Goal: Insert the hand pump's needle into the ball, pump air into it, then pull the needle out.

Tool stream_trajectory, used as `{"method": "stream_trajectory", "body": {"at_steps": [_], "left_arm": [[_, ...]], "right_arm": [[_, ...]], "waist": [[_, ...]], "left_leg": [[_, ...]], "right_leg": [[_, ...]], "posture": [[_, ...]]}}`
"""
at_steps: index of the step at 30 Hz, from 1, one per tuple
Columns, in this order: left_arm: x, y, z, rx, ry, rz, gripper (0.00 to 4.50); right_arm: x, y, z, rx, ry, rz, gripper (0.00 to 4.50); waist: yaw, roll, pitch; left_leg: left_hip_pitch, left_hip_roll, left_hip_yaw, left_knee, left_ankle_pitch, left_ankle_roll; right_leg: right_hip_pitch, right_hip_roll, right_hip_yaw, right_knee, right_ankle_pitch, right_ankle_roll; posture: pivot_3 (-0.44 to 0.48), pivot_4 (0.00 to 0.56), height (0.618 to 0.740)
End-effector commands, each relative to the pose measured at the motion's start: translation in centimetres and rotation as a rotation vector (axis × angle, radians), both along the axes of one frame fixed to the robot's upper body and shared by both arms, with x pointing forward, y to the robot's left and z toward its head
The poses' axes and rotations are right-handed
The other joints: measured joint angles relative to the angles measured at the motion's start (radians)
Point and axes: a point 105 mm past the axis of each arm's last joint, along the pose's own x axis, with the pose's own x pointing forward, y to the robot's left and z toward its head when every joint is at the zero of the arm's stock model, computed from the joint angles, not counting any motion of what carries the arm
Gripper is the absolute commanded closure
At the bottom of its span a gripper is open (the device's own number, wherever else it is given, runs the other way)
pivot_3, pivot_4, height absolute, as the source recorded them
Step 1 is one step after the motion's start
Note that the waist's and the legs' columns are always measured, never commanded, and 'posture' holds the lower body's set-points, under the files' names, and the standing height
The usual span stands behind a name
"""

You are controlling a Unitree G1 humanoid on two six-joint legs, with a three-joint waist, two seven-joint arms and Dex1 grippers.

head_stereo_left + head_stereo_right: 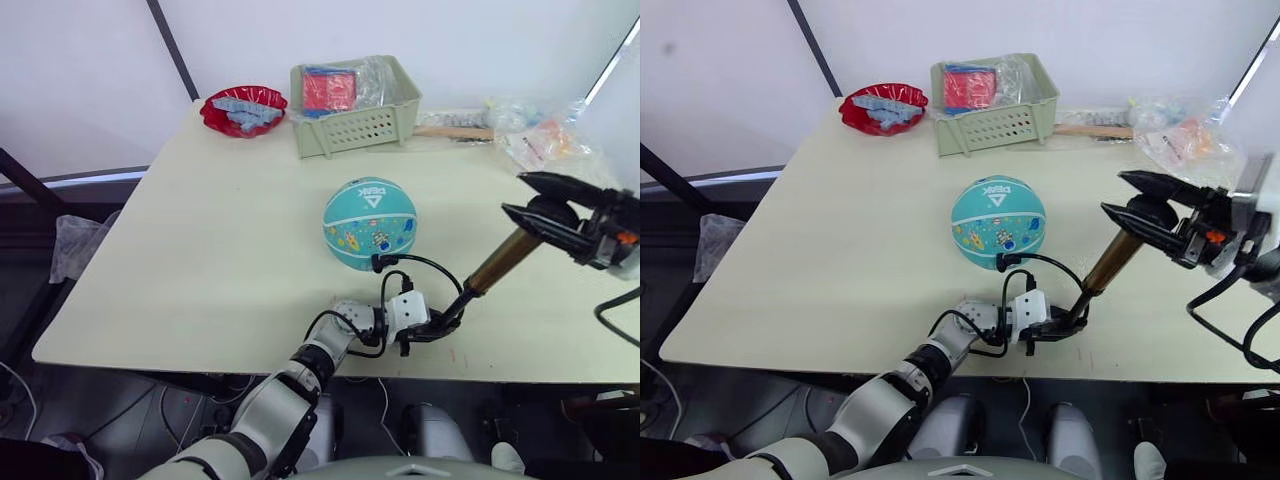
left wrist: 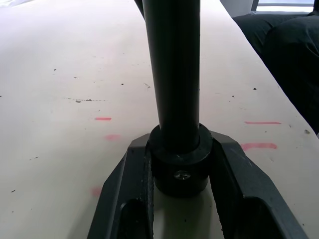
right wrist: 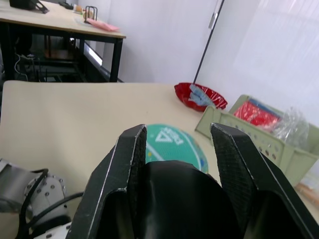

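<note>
- Nearest the camera, at the table's near edge: left gripper [image 1: 432, 325], fingers clamped on the black bottom end cap of the hand pump [image 1: 497, 263]; in the left wrist view, both fingers [image 2: 130, 179] pressed against that cap, one on each side, base resting on the table [image 1: 200, 240].
- Far left of the table, at the back: red bowl [image 1: 243, 108] holding something pale blue.
- Just right of it, also at the back: pale green basket [image 1: 355, 105] with holes in its walls, a red packet and clear plastic inside.
- Middle of the table: the ball [image 1: 369, 223], teal with white triangle logo facing up, cartoon prints on the near side, standing well apart from the basket and just beyond the left gripper.
- From the ball's near lower side: thin black hose [image 1: 425, 262] looping over to the pump's base; needle too small to make out at the hose tip, so cannot tell whether inserted or only touching.
- Right of the ball: gold-bronze pump barrel, tilted, rising from the held base up and to the right.
- Far right, above the table: right gripper [image 1: 545, 205], closed on the pump's black T-handle; in the right wrist view, handle seated between both fingers [image 3: 127, 169].
- Back right corner: crumpled clear plastic bags [image 1: 545, 140] and a wooden stick beside the basket.
</note>
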Motion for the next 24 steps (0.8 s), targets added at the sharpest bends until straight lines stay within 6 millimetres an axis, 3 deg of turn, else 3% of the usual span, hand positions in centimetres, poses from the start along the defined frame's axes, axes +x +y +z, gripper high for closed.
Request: {"method": "stream_trajectory", "body": {"at_steps": [1,5,15,19,24], "left_arm": [[-1.9,2.2,-4.4,0.160,0.116,-0.002,3.47],[-1.9,2.3,-4.4,0.162,0.116,-0.002,3.47],[-1.8,2.5,-4.4,0.165,0.114,-0.001,3.47],[-1.7,2.5,-4.3,0.163,0.112,0.004,3.47],[-1.7,2.4,-4.3,0.161,0.110,0.003,3.47]], "right_arm": [[-1.0,-0.4,3.5,0.024,-0.142,-0.032,2.96],[-0.9,0.5,2.9,0.009,-0.117,-0.016,2.96],[-0.4,2.1,-3.5,0.032,0.088,0.025,2.96],[-0.5,2.4,-5.1,0.062,0.123,0.027,2.96],[-0.6,2.5,-9.0,0.060,0.205,0.016,2.96]], "waist": [[0.000,0.000,0.000],[0.001,0.000,0.000],[-0.001,-0.004,-0.004],[-0.002,-0.006,-0.008],[-0.002,-0.011,-0.013]], "left_leg": [[0.000,0.000,0.000,0.000,0.000,0.000],[0.000,0.000,0.000,0.000,0.000,0.000],[0.001,0.000,0.000,0.000,0.000,0.000],[0.002,0.001,0.000,0.000,0.000,0.000],[0.002,0.002,-0.001,0.000,0.000,0.000]], "right_leg": [[0.000,0.000,0.000,0.000,0.000,0.000],[0.000,0.000,0.000,0.000,0.000,0.000],[0.001,0.001,0.000,0.000,0.000,0.000],[0.001,0.001,0.000,0.000,0.000,0.000],[0.001,0.002,0.000,0.000,0.000,0.000]], "posture": [[0.000,0.150,0.738],[0.000,0.150,0.738],[0.000,0.150,0.738],[0.000,0.150,0.738],[0.000,0.150,0.738]]}}
